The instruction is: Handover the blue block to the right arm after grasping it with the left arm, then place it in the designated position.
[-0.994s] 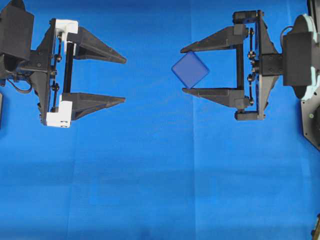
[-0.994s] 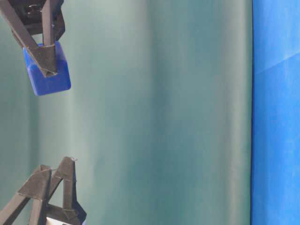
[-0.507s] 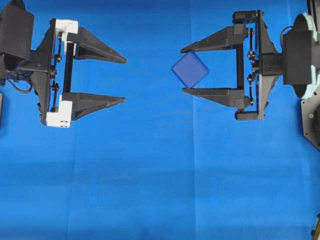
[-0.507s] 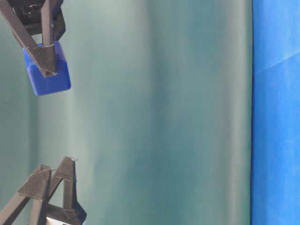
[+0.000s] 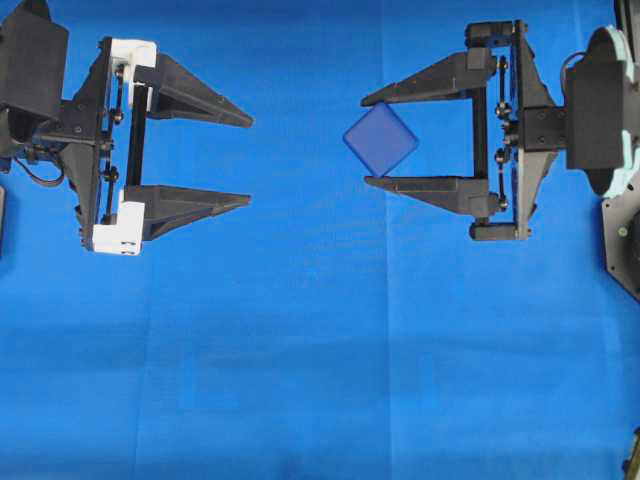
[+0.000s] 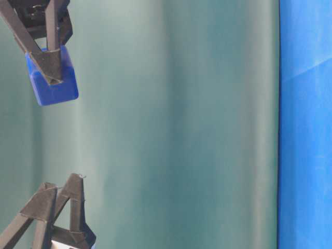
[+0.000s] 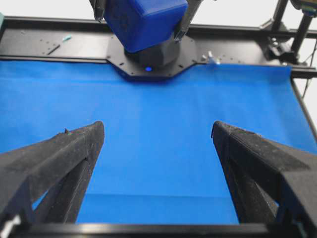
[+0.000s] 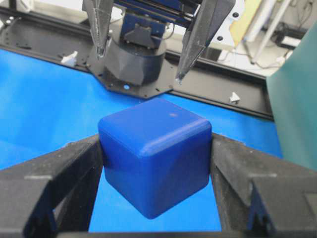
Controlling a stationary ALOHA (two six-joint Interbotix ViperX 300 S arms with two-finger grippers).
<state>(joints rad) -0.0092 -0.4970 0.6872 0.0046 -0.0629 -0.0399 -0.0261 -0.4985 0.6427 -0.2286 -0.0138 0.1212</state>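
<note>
The blue block (image 5: 380, 140) hangs above the blue cloth, turned corner-on, with my right gripper (image 5: 366, 140) shut on it. The right wrist view shows the block (image 8: 153, 153) pinched on two opposite corners by the black fingers (image 8: 59, 173). My left gripper (image 5: 250, 160), with white brackets at its base, stands wide open and empty well to the left, facing the block across a gap. From the left wrist, the block (image 7: 143, 22) sits ahead and high, beyond the open gripper (image 7: 158, 131). At table level, the block (image 6: 52, 83) is well off the cloth.
Blue cloth (image 5: 320, 350) covers the table. A black frame with the right arm's base (image 7: 153, 59) runs along the far edge in the left wrist view. A green backdrop (image 8: 297, 99) stands at the right. The left arm's base (image 8: 133, 59) is beyond the block.
</note>
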